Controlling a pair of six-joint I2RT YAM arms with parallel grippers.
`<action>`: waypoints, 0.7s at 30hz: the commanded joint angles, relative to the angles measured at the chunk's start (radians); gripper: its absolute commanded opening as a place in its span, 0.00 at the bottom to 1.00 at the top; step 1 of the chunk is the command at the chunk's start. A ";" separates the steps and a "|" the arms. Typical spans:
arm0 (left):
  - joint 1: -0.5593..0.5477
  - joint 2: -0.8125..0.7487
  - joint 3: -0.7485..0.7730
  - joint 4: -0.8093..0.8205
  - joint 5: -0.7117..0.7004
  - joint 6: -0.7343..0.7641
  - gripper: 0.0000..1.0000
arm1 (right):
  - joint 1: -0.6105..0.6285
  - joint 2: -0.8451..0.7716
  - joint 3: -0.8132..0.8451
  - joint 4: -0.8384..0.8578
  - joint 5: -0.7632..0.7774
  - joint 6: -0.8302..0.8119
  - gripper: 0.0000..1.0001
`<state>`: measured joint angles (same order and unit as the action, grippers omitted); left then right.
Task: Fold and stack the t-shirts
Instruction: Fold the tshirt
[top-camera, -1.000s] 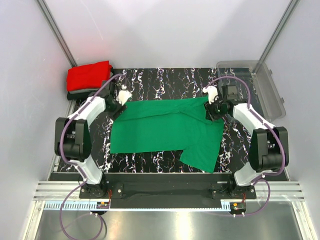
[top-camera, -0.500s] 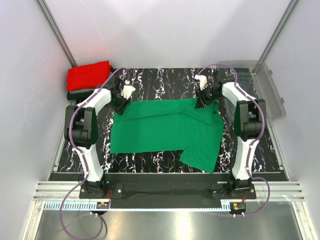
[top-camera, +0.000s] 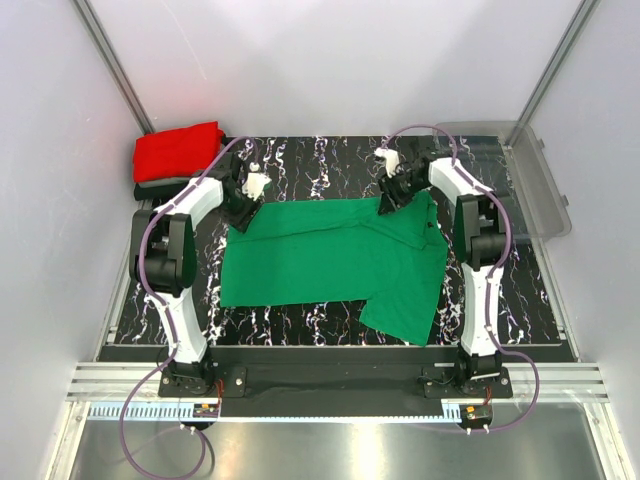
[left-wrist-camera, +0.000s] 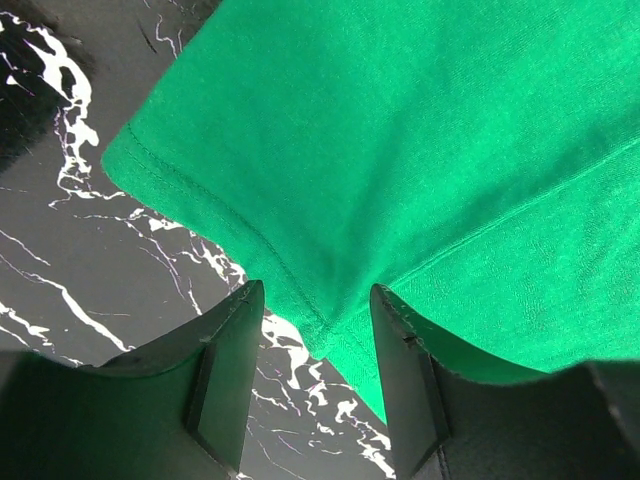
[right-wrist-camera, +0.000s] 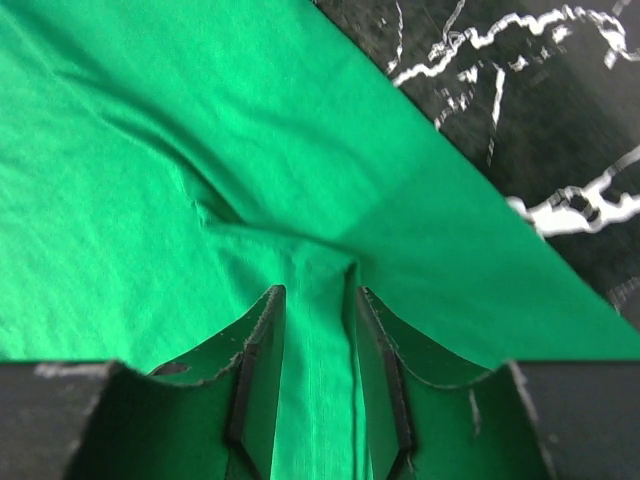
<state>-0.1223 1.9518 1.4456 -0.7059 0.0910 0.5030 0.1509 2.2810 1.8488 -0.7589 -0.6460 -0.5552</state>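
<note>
A bright green t-shirt (top-camera: 330, 255) lies spread on the black marbled table (top-camera: 320, 155), with one flap hanging toward the near right. My left gripper (top-camera: 243, 200) is at its far left corner. In the left wrist view that gripper (left-wrist-camera: 318, 290) is open, its fingers straddling the hem corner of the green t-shirt (left-wrist-camera: 400, 130). My right gripper (top-camera: 388, 195) is at the shirt's far edge. In the right wrist view it (right-wrist-camera: 319, 292) is open over a raised ridge of the green t-shirt (right-wrist-camera: 200, 120). A folded red t-shirt (top-camera: 178, 150) rests on a dark one (top-camera: 146, 189) at the far left.
A clear plastic bin (top-camera: 530, 170) stands at the far right corner. White walls and metal posts close in the table on three sides. Both arm bases sit at the near edge.
My right gripper has moved left and farther back along the shirt's far edge, leaving the cloth where it was. My left gripper has shifted slightly farther back and its jaws have narrowed.
</note>
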 joint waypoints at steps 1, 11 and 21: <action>0.000 -0.027 -0.013 0.013 0.018 -0.011 0.51 | 0.019 0.038 0.066 -0.017 0.003 0.008 0.41; -0.002 -0.033 -0.010 0.011 0.012 -0.012 0.51 | 0.035 0.061 0.096 -0.019 0.029 0.014 0.19; 0.000 -0.039 -0.004 0.014 0.015 -0.003 0.50 | 0.070 -0.106 -0.006 -0.017 0.062 0.024 0.03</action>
<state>-0.1223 1.9518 1.4303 -0.7086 0.0914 0.4992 0.1864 2.3093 1.8633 -0.7673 -0.5919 -0.5404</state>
